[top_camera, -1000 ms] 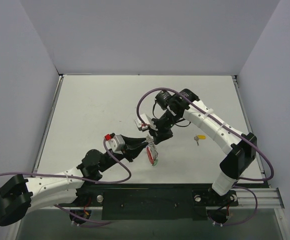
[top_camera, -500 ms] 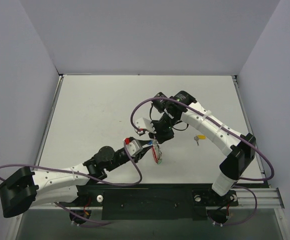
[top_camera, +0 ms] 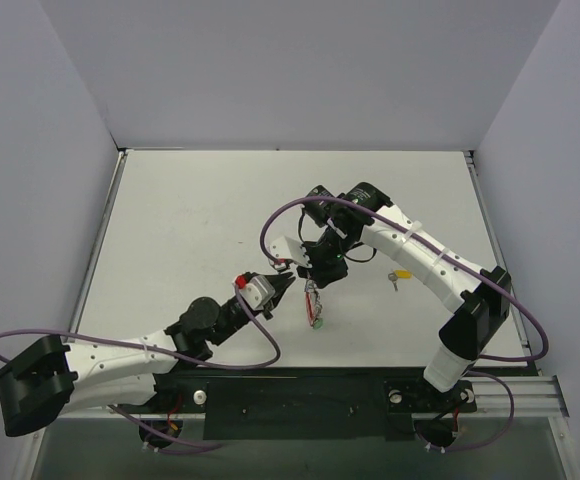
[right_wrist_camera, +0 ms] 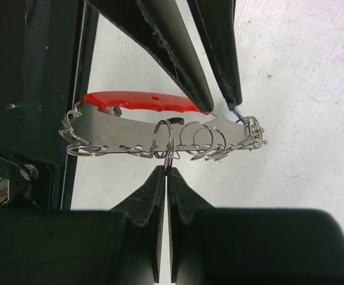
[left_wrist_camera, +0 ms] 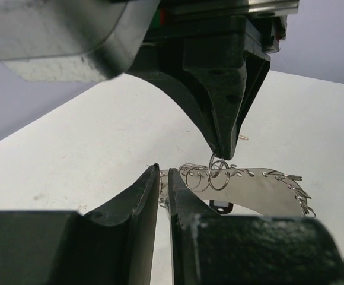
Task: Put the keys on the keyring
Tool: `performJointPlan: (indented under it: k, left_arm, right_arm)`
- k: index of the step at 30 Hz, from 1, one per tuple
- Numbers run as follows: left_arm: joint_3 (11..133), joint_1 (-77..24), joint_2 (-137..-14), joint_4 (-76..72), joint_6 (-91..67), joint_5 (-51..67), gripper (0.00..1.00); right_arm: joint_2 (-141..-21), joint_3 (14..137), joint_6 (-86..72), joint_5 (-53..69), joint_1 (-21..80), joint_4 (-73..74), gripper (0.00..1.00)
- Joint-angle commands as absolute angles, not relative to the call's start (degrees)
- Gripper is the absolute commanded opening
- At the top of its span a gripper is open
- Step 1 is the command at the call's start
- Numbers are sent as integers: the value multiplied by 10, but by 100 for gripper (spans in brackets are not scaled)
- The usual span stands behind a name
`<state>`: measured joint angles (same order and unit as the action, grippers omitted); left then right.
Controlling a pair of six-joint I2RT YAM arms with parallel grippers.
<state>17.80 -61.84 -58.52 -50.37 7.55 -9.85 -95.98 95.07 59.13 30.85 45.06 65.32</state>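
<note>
Your right gripper [right_wrist_camera: 165,171] pinches one small loop of the keyring [right_wrist_camera: 160,127]; left gripper [left_wrist_camera: 163,178] nearly shut, empty. Likely light, stiff, slippery: grip the flat plate.

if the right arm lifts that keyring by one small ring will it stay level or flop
Probably flop. The right gripper pinches only one small loop of the keyring, so the flat silvery and red body could pivot and swing. The thin loose rings along its edge would likely jingle and shift. It looks light, so slipping seems the greater risk.

Robot lab: bare white table [top_camera: 190,230], plain grey enclosure walls [top_camera: 300,70].
</note>
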Motion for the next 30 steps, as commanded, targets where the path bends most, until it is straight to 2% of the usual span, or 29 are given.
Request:
performJointPlan:
  k: [1, 9, 18, 30]
  left_arm:
    - [171, -620, -582, -519, 55, -91, 22]
    - [198, -621, -650, -563, 33, -77, 30]
    - [200, -621, -662, -591, 12, -49, 37]
    - [196, -620, -651, -592, 4, 0, 38]
  right_arm:
    - [-934, 963, 587, 323, 451, 684, 0]
    - [-934, 962, 586, 336, 452, 684, 0]
    - [-936, 958, 591, 339, 452, 684, 0]
    - [-939, 956, 592, 340, 451, 684, 0]
